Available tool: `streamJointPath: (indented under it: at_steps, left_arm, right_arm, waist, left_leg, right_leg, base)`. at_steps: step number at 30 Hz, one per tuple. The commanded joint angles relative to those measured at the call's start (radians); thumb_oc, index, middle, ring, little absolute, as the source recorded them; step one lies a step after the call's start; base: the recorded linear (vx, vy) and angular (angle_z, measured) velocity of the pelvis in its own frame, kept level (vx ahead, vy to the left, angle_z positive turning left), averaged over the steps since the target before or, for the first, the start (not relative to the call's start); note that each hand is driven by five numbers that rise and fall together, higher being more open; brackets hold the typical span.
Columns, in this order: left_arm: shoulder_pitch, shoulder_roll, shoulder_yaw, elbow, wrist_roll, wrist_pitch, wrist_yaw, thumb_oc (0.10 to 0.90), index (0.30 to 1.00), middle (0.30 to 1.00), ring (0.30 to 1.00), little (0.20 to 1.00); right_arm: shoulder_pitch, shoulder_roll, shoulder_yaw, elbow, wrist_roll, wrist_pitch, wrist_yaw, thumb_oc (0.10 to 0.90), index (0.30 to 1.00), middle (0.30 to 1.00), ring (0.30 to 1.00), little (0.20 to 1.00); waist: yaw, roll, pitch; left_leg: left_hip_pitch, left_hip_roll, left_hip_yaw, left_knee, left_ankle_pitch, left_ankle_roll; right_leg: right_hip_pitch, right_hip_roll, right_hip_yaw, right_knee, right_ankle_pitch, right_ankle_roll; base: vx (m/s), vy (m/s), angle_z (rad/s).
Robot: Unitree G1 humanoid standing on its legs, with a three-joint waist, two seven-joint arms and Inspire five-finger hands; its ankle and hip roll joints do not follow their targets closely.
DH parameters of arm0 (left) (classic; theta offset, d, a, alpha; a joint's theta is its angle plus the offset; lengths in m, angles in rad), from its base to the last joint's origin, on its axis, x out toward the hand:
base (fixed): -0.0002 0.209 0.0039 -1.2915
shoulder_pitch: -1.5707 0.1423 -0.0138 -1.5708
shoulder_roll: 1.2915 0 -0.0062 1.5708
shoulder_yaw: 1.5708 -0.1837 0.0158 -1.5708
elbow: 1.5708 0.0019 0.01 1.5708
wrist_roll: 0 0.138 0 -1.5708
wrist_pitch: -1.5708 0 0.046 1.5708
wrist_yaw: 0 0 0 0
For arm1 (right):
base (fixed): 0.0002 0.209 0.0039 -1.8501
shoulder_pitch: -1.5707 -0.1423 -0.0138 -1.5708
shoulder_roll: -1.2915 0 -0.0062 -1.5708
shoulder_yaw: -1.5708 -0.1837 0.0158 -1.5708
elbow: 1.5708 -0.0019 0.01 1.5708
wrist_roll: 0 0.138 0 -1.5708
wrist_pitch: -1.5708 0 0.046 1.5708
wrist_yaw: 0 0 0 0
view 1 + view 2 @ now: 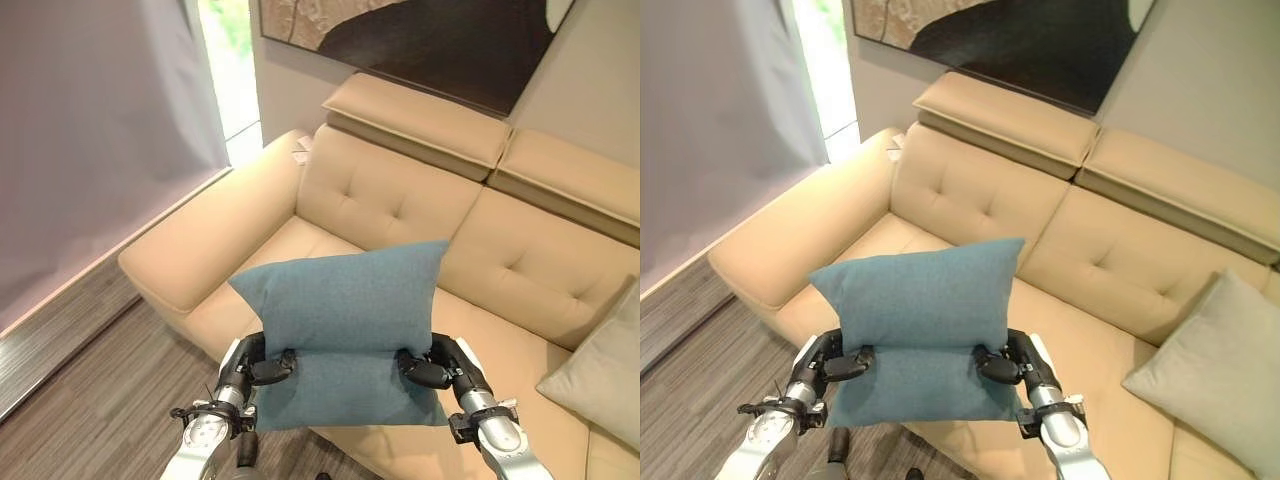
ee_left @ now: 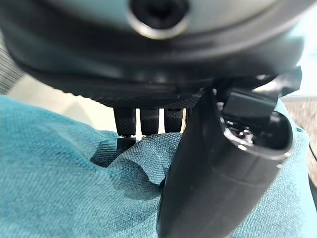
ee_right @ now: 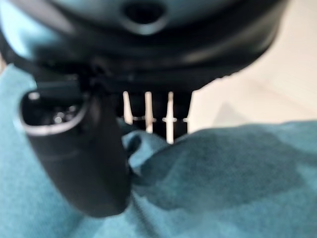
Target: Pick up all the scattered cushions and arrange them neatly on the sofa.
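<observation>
A: Teal cushion is up in front of us, over the front edge of the tan sofa; we've got it pinched on both sides.

B: Grip?

A: Left hand thumb and fingers clamped on its left edge; right hand clamped on its right edge; cloth creased at both.

B: Others?

A: Grey cushion leaning at the sofa's right end.
</observation>
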Motion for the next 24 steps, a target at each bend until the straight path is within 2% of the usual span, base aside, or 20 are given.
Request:
streamJointPath:
  at_steps: [1, 4, 7, 8, 9, 11, 13, 14, 16, 17, 19, 24]
  left_arm:
    - [-0.074, 0.019, 0.039, -0.166, -0.027, -0.157, -0.009, 0.400, 0.300, 0.300, 0.300, 0.300]
    - [-0.077, 0.036, 0.053, -0.167, -0.024, -0.157, -0.014, 0.400, 0.300, 0.300, 0.300, 0.300]
    - [-0.085, 0.043, 0.066, -0.166, -0.024, -0.155, -0.001, 0.400, 0.300, 0.300, 0.300, 0.300]
    - [-0.086, 0.043, 0.066, -0.165, -0.024, -0.155, -0.001, 0.400, 0.300, 0.300, 0.300, 0.300]
    - [-0.088, 0.050, 0.078, -0.164, -0.027, -0.157, 0.006, 0.400, 0.300, 0.300, 0.300, 0.300]
    - [-0.081, 0.051, 0.085, -0.163, -0.029, -0.159, 0.006, 0.400, 0.300, 0.300, 0.300, 0.300]
    - [-0.070, 0.049, 0.088, -0.163, -0.036, -0.157, 0.002, 0.400, 0.300, 0.300, 0.300, 0.300]
    - [-0.069, 0.049, 0.088, -0.163, -0.036, -0.158, 0.002, 0.400, 0.300, 0.300, 0.300, 0.300]
    - [-0.062, 0.046, 0.091, -0.164, -0.038, -0.154, -0.002, 0.400, 0.300, 0.300, 0.300, 0.300]
    - [-0.063, 0.046, 0.091, -0.163, -0.038, -0.154, -0.003, 0.400, 0.300, 0.300, 0.300, 0.300]
    - [-0.060, 0.033, 0.089, -0.159, -0.039, -0.153, -0.008, 0.400, 0.300, 0.300, 0.300, 0.300]
    - [-0.066, 0.023, 0.080, -0.145, -0.032, -0.156, -0.019, 0.400, 0.300, 0.300, 0.300, 0.300]
  right_arm:
    - [-0.078, -0.014, -0.042, -0.092, 0.023, -0.099, -0.015, 0.400, 0.300, 0.300, 0.300, 0.300]
    - [-0.085, 0.001, -0.034, -0.094, 0.010, -0.097, -0.006, 0.400, 0.300, 0.300, 0.300, 0.300]
    - [-0.113, 0.016, -0.018, -0.090, -0.004, -0.094, -0.003, 0.400, 0.300, 0.300, 0.300, 0.300]
    - [-0.114, 0.016, -0.018, -0.090, -0.004, -0.094, -0.003, 0.400, 0.300, 0.300, 0.300, 0.300]
    - [-0.130, 0.027, -0.009, -0.089, -0.003, -0.096, -0.004, 0.400, 0.300, 0.300, 0.300, 0.300]
    - [-0.133, 0.039, -0.004, -0.091, -0.002, -0.098, 0.000, 0.400, 0.300, 0.300, 0.300, 0.300]
    - [-0.136, 0.042, 0.001, -0.092, -0.004, -0.097, 0.002, 0.400, 0.300, 0.300, 0.300, 0.300]
    - [-0.136, 0.042, 0.001, -0.093, -0.004, -0.097, 0.002, 0.400, 0.300, 0.300, 0.300, 0.300]
    - [-0.142, 0.042, 0.003, -0.092, 0.000, -0.098, -0.002, 0.400, 0.300, 0.300, 0.300, 0.300]
    - [-0.142, 0.042, 0.003, -0.092, 0.000, -0.098, -0.002, 0.400, 0.300, 0.300, 0.300, 0.300]
    - [-0.141, 0.039, 0.003, -0.093, 0.000, -0.101, -0.006, 0.400, 0.300, 0.300, 0.300, 0.300]
    - [-0.130, 0.035, -0.007, -0.098, -0.001, -0.105, -0.009, 0.400, 0.300, 0.300, 0.300, 0.300]
  waist:
    - [0.008, 0.040, -0.077]
    - [0.009, 0.044, -0.082]
    - [0.012, 0.048, -0.071]
    - [0.016, 0.047, -0.072]
    - [0.023, 0.053, -0.063]
    - [0.032, 0.059, -0.064]
    - [0.032, 0.062, -0.068]
    - [0.031, 0.063, -0.068]
    - [0.037, 0.063, -0.068]
    - [0.036, 0.064, -0.068]
    - [0.032, 0.059, -0.061]
    - [0.022, 0.055, -0.052]
  left_leg:
    - [0.105, 0.000, 0.072, 0.010, -0.053, 0.009]
    - [0.140, -0.013, 0.133, 0.008, -0.084, 0.046]
    - [0.158, -0.021, 0.179, 0.008, -0.102, 0.074]
    - [0.158, -0.021, 0.184, 0.008, -0.102, 0.075]
    - [0.171, -0.019, 0.218, 0.004, -0.111, 0.088]
    - [0.193, -0.021, 0.252, -0.008, -0.123, 0.093]
    - [0.222, -0.027, 0.276, -0.029, -0.133, 0.093]
    - [0.224, -0.026, 0.275, -0.031, -0.133, 0.093]
    - [0.250, -0.034, 0.306, -0.044, -0.149, 0.092]
    - [0.251, -0.032, 0.305, -0.045, -0.149, 0.091]
    - [0.278, -0.045, 0.314, -0.051, -0.162, 0.093]
    - [0.302, -0.053, 0.305, -0.056, -0.171, 0.095]
  right_leg:
    - [-0.076, -0.073, 0.017, 0.088, -0.057, 0.115]
    - [-0.104, -0.097, 0.054, 0.153, -0.054, 0.143]
    - [-0.164, -0.105, 0.071, 0.244, -0.004, 0.183]
    - [-0.168, -0.104, 0.076, 0.248, -0.006, 0.183]
    - [-0.208, -0.121, 0.028, 0.295, 0.019, 0.198]
    - [-0.230, -0.147, -0.061, 0.317, 0.025, 0.203]
    - [-0.245, -0.158, -0.155, 0.281, 0.019, 0.194]
    - [-0.243, -0.157, -0.156, 0.280, 0.019, 0.194]
    - [-0.279, -0.149, -0.281, 0.188, 0.023, 0.171]
    - [-0.277, -0.147, -0.283, 0.185, 0.024, 0.171]
    - [-0.297, -0.137, -0.348, 0.094, 0.058, 0.171]
    - [-0.307, -0.127, -0.332, 0.061, 0.085, 0.182]
  base:
    - [0.29, 0.372, -0.92]
    - [0.16, 0.261, -0.59]
    - [0.06, 0.174, -0.62]
    - [0.03, 0.166, -0.57]
    - [0.05, 0.164, -0.56]
    - [0.08, 0.180, -0.75]
    - [0.10, 0.111, -0.77]
    - [0.11, 0.073, -0.33]
    - [0.11, 0.050, -0.34]
    - [0.09, 0.025, -0.43]
    - [0.17, 0.012, -0.39]
    - [0.13, -0.024, -0.16]
